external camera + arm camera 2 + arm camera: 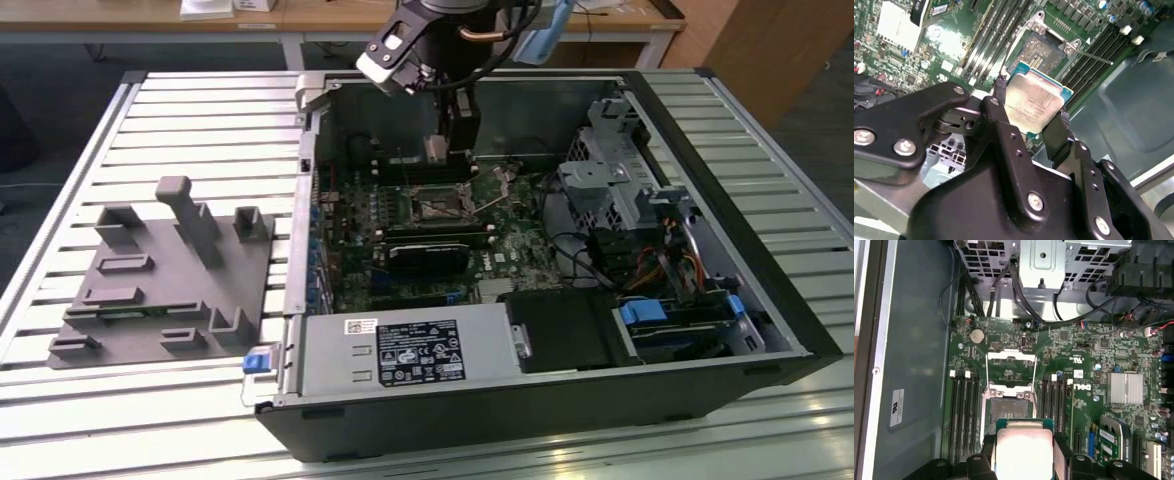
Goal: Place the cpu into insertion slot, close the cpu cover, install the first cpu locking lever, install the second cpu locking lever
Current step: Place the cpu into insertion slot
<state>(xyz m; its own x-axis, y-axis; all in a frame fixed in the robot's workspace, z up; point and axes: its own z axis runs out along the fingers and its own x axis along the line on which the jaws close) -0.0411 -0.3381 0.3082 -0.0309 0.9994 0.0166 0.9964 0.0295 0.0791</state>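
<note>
Slatted metal tabletop [200, 110] carries the open computer case [747, 200]. I see my gripper [1031, 107] pinching the cpu [1034, 100] by opposite edges, keeping it level near the insertion slot [1009, 407]. The cpu cover [1010, 355] lies swung back, so the socket is bare.

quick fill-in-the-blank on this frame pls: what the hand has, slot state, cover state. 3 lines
1. The hand is shut on the ___.
2. The insertion slot on the green board is ___, with no chip seated in it.
3. The cpu cover is flipped ___, clear of the slot.

Missing words: cpu; empty; open.
</note>
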